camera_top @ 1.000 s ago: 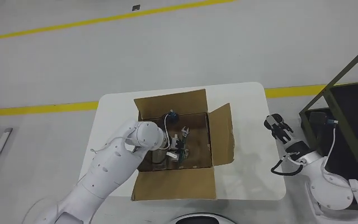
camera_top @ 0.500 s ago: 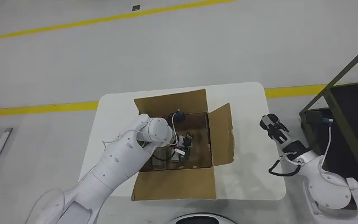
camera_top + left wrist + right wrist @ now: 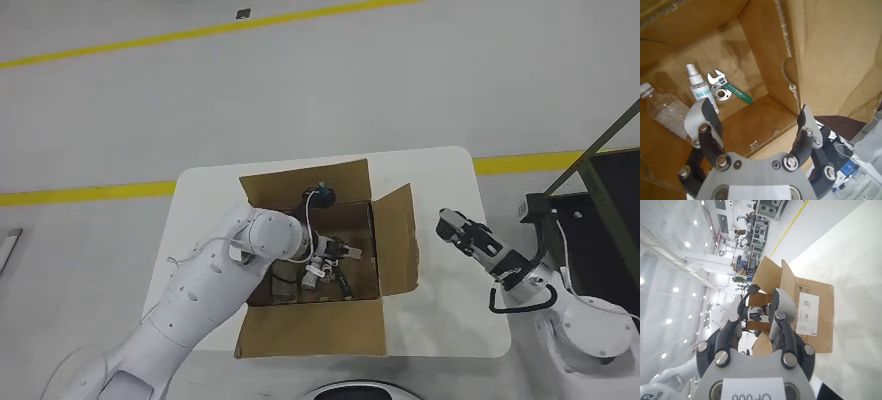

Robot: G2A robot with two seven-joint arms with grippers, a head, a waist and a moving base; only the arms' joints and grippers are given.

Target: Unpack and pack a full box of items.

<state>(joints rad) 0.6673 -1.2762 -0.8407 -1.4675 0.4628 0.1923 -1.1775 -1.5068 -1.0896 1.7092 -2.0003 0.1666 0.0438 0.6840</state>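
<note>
**Hovering open-handed over a box with four items in it**

The cardboard box (image 3: 310, 185) stands upright in the middle of the white table (image 3: 440, 170), all four flaps folded outward. On its floor a green-handled wrench (image 3: 730, 89) lies flat. Its long axis runs slantwise, with the open head toward one wall and the handle end toward a corner. A metal ring plate (image 3: 721, 94) rests against the wrench just below the head. A small spray bottle (image 3: 698, 86) lies just beside them, its cap toward the same wall as the wrench head. Next to it a clear plastic bottle (image 3: 664, 111) lies on its side with its white cap end that way too.

The left gripper (image 3: 755, 108) hangs inside the box above these things, fingers spread wide, holding and touching nothing. Its arm comes in over the box's left wall with the wrist bent downward.

The right gripper (image 3: 753, 303) is over the table to the right of the box. It points at the right flap but stays apart from it, with its fingers parted and empty.
</note>
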